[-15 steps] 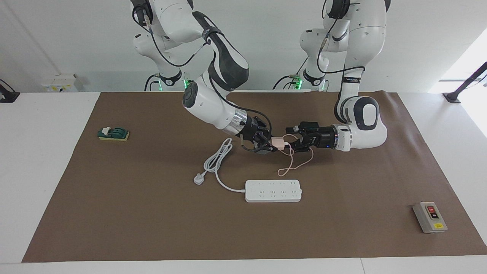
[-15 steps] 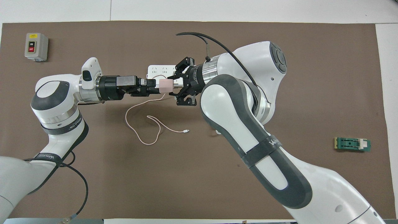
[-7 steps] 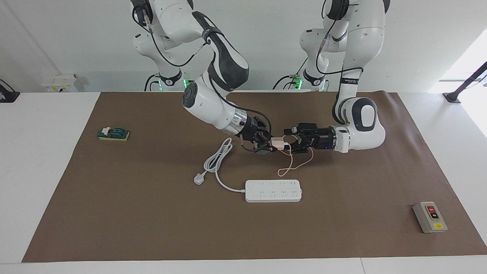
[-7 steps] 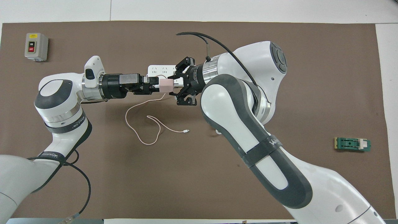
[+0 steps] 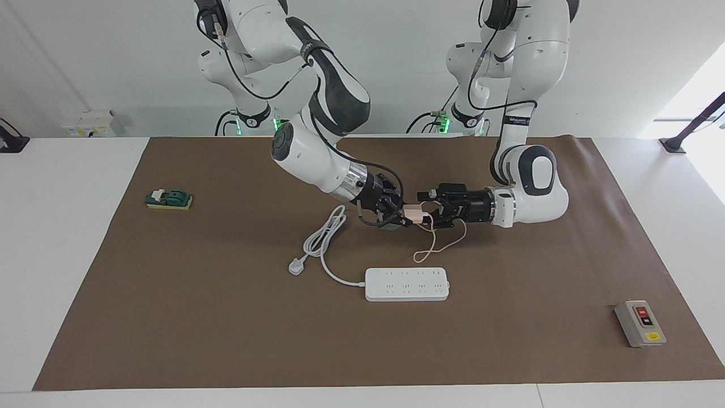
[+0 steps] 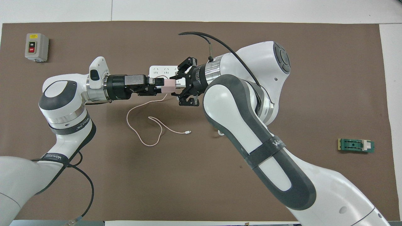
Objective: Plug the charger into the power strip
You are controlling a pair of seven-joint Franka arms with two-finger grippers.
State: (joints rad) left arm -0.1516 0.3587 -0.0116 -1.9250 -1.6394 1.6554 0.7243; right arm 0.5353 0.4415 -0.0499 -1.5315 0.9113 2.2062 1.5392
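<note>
Charger (image 5: pixel 414 213), small pale pink plastic cube trailing thin pink cable, clenched in right tool (image 5: pixel 401 216); left tool (image 5: pixel 431 215) released beside it, above flat white power strip (image 5: pixel 406 284) on brown matte surface (image 5: pixel 198 317).

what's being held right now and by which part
The right gripper holds the charger by its cube body, in the air; the left gripper stands open beside it.

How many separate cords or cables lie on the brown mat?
2. The charger's thin pink cable loops on the mat nearer the robots than the power strip; the strip's thick white cord coils toward the right arm's end.
</note>
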